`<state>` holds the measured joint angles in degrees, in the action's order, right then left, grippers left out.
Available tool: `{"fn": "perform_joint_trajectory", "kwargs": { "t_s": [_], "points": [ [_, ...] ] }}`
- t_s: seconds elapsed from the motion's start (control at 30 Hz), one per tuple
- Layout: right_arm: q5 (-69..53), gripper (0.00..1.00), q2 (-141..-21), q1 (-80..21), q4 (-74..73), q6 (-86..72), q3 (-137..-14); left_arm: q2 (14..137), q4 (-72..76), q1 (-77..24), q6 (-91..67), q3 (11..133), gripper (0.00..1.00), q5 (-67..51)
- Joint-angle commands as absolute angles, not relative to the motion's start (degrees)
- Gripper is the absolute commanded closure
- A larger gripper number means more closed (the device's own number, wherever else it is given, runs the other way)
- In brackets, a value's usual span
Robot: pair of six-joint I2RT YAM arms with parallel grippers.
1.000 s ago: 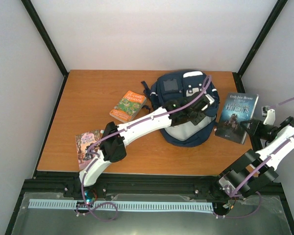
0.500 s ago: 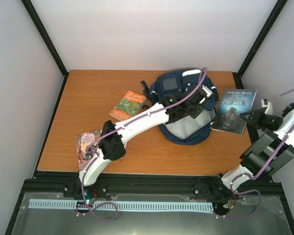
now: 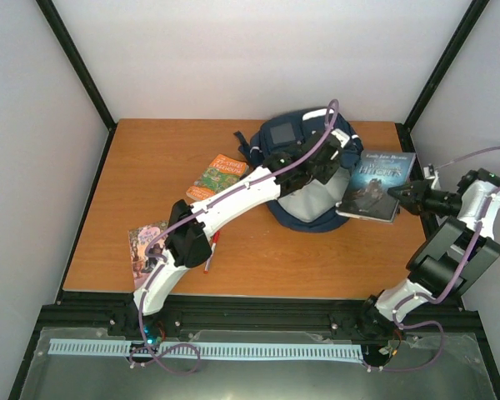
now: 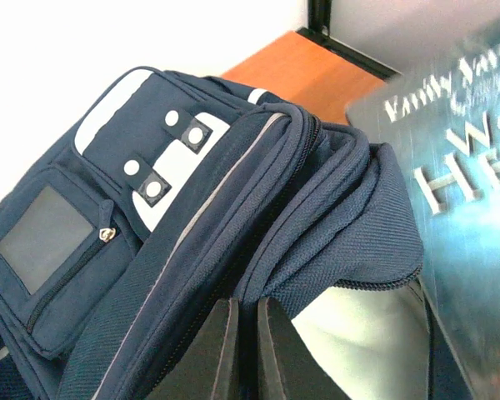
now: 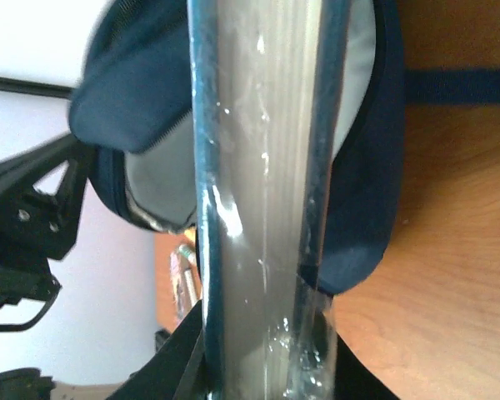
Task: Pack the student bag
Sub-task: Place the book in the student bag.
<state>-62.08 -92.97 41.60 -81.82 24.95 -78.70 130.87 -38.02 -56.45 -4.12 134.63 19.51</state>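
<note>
At the student bag [image 3: 285,137] mouth, my left gripper [image 4: 248,310] pinches it open; right gripper [image 3: 402,192] clasps the Wuthering Heights book [image 3: 375,175]; I'd feed it edge-first.

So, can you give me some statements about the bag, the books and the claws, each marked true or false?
1. The right claw holds the dark blue book. True.
2. The left claw is open. False: it is shut on the student bag, at its edge.
3. The orange book is inside the bag. False: it lies on the table beside it.
4. The bag's pale lining shows. True.
</note>
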Motion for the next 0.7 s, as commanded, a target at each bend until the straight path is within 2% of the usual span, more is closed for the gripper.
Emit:
{"fn": "perform_joint_trajectory", "kwargs": {
  "t_s": [0.0, 0.17, 0.37, 0.47, 0.67],
  "points": [
    [-70.7, 0.97, -91.5, 39.7, -82.5, 20.6, -75.2, 127.0, -28.8, -55.5, -1.2, 139.9, 0.99, 23.3],
    [-66.8, 0.97, -85.0, 38.0, -82.3, 19.0, -69.6, 128.0, -28.8, -55.1, 0.4, 142.2, 0.99, 25.0],
    [-62.9, 0.97, -77.8, 24.7, -78.1, 14.2, -62.9, 127.8, -29.4, -55.1, -1.2, 142.1, 0.99, 23.2],
    [-64.6, 0.97, -77.5, 20.2, -77.2, 13.7, -63.1, 126.9, -30.4, -55.1, -2.3, 141.2, 0.99, 21.6],
    [-67.2, 0.97, -80.3, 19.3, -75.9, 13.6, -62.3, 122.1, -29.1, -55.1, -2.9, 134.8, 0.99, 18.6]
  ]
}}
